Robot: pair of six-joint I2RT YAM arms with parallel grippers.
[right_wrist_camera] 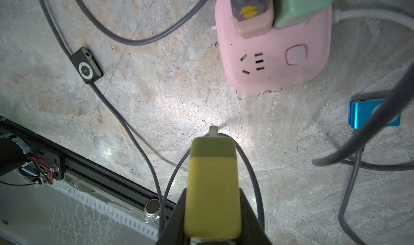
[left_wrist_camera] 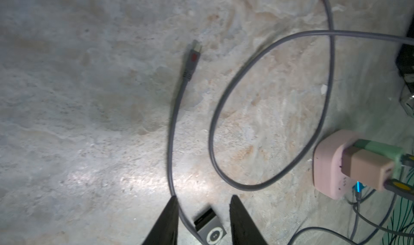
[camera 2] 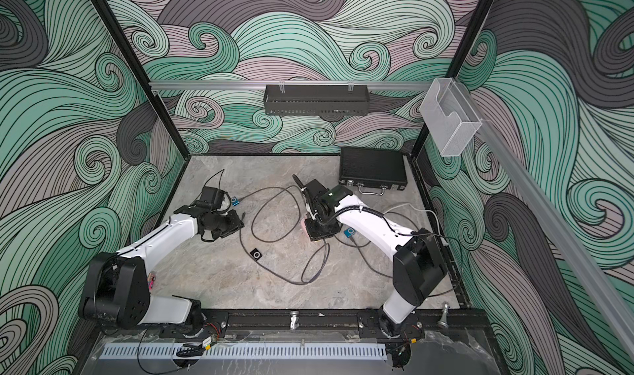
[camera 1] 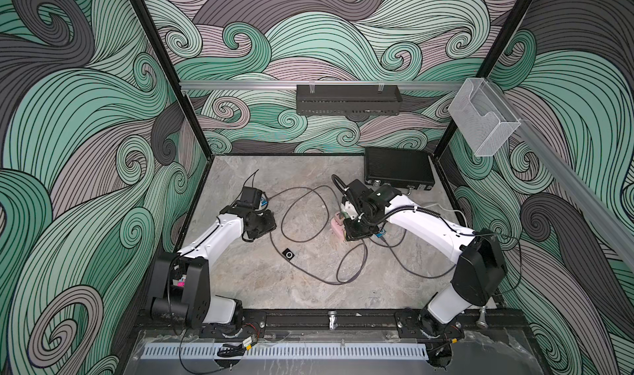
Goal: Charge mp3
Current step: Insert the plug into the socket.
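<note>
Tabletop: We see a marbled stone tabletop strewn with loops of cable, both arms reaching in over it.
Black case: A black case lies shut at the back corner on the right arm's side, well apart from the work. We judge it plays no part here.
Pink power strip: A pink power strip lies flat with its sockets up. A green adapter and a tan adapter already sit in it, and one set of slots is free.
Right hand: The right hand is pinching a yellow charger block by its sides. The block's pale prong end points away from the hand, near the strip but not touching it. We judge it is held this way so the prongs can go into the free slots.
Left hand: The left hand has its fingers spread and grips nothing. It hangs above the cable and the black player, where we judge it could take either.
Grey cable: A grey cable runs between the spread fingers and loops across the stone.
Black mp3 player: The black mp3 player lies flat, face up, right against the cable near the middle of the tabletop. Whether it rests on the cable we cannot tell. We take it for the one to charge.
Blue mp3 player: A blue mp3 player lies beside the strip, partly behind a cable. A second blue player lies by the left arm.
Plug: The cable's small plug lies free on the stone, in no player, so charging is not yet set up.
</note>
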